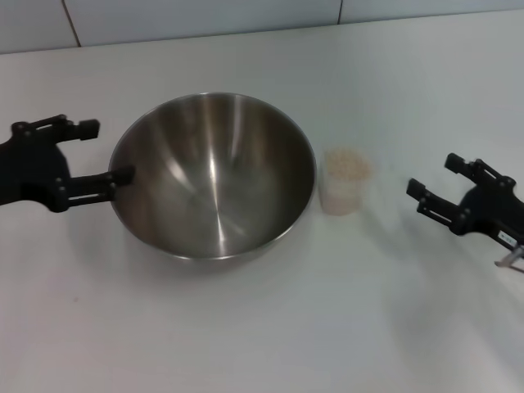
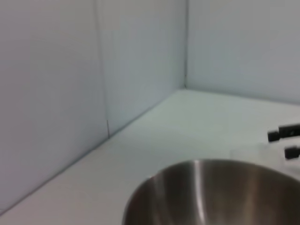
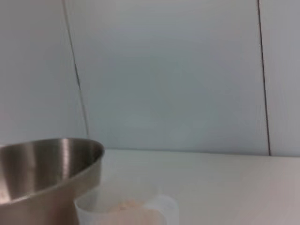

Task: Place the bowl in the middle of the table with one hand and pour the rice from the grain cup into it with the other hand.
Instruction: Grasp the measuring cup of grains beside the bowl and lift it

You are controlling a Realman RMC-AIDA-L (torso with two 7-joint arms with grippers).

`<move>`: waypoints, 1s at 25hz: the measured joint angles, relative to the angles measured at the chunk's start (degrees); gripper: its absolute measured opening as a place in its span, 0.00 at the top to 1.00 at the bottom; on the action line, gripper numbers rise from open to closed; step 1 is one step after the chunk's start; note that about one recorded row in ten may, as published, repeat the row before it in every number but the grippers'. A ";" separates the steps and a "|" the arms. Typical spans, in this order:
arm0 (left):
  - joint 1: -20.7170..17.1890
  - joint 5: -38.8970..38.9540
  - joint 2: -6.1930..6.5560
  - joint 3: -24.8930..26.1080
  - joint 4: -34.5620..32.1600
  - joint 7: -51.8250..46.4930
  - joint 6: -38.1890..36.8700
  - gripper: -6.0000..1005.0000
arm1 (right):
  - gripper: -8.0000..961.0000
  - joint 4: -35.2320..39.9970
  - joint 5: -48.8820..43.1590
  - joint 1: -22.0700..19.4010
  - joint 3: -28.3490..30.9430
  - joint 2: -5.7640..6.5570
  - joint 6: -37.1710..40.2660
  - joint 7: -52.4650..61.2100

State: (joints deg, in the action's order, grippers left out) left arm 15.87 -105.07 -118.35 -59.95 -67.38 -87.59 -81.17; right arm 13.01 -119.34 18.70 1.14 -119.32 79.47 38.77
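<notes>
The steel bowl [image 1: 213, 176] stands upright on the white table [image 1: 246, 327], a little left of centre, and is empty inside. The clear grain cup [image 1: 345, 192] stands upright just right of the bowl, full of rice [image 1: 347, 164]. My left gripper [image 1: 105, 151] is open at the bowl's left rim, with its nearer fingertip over the rim. My right gripper [image 1: 430, 173] is open and empty, to the right of the cup and apart from it. The left wrist view shows the bowl [image 2: 211, 197]. The right wrist view shows the bowl [image 3: 47, 173] and the cup [image 3: 126, 211].
A pale wall [image 1: 246, 16] runs along the table's far edge. The right gripper's fingertips [image 2: 283, 133] show far off in the left wrist view, beyond the bowl.
</notes>
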 joint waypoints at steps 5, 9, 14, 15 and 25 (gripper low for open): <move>-0.93 2.42 0.19 3.67 4.41 2.87 -1.03 0.19 | 0.15 -2.06 -0.39 3.14 -0.96 -0.06 -5.59 -0.33; -0.74 2.28 0.22 3.93 5.28 3.35 -1.19 0.19 | 0.16 -3.30 -0.41 4.68 -1.24 -0.02 -7.72 -0.40; -0.63 2.04 0.18 3.78 5.49 3.68 -1.25 0.19 | 0.18 -3.60 -0.27 6.14 -1.04 -0.06 -9.07 -0.43; -0.63 2.04 0.20 3.69 5.50 3.71 -1.27 0.19 | 0.18 -3.61 -0.09 6.72 -0.69 -0.06 -9.95 -0.44; 0.09 1.80 0.25 3.44 7.02 4.44 -1.34 0.19 | 0.22 -4.39 0.77 10.68 -0.42 -0.07 -13.25 -2.31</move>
State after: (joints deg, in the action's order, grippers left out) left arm 15.96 -103.27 -118.10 -56.51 -60.36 -83.15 -82.51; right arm 8.62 -118.57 29.38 0.72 -119.38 66.21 36.46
